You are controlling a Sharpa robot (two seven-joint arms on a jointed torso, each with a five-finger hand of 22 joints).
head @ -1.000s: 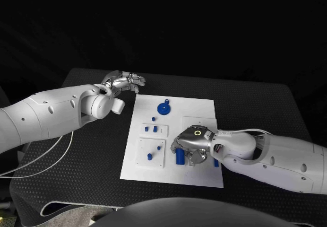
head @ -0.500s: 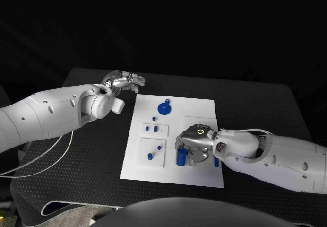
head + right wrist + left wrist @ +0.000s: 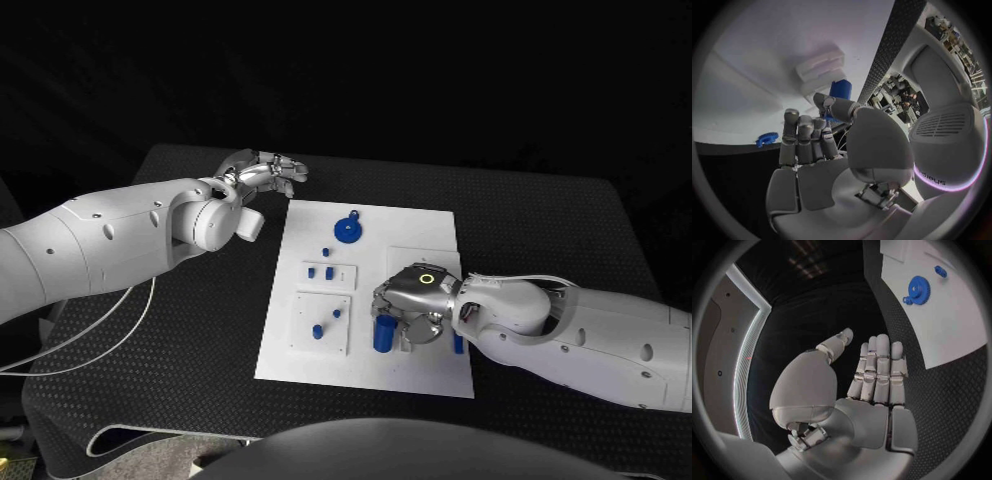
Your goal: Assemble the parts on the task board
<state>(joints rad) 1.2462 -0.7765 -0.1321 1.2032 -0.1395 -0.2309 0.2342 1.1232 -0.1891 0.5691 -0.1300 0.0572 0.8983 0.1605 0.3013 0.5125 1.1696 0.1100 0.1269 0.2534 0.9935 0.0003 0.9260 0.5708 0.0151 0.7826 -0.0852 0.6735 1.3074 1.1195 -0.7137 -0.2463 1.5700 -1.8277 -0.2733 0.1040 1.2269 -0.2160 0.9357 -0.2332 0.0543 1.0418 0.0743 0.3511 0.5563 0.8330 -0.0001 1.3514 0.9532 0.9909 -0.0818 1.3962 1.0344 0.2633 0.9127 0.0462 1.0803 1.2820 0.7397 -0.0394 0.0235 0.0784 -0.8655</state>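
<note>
Near the lower middle of the task board (image 3: 433, 222), the right hand (image 3: 411, 305) is closing its fingers (image 3: 831, 104) on an upright blue part (image 3: 382, 333), risking a tilted, jamming seat, while the left hand (image 3: 264, 170) is idling empty, fingers straight, over the desk (image 3: 548, 220).

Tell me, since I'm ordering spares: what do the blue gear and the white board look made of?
Blue gear: probably moulded or printed plastic, with uniform saturated colour and a matte look. Task board: flat, matte white, likely plastic or painted sheet; the look leaves it open.
</note>
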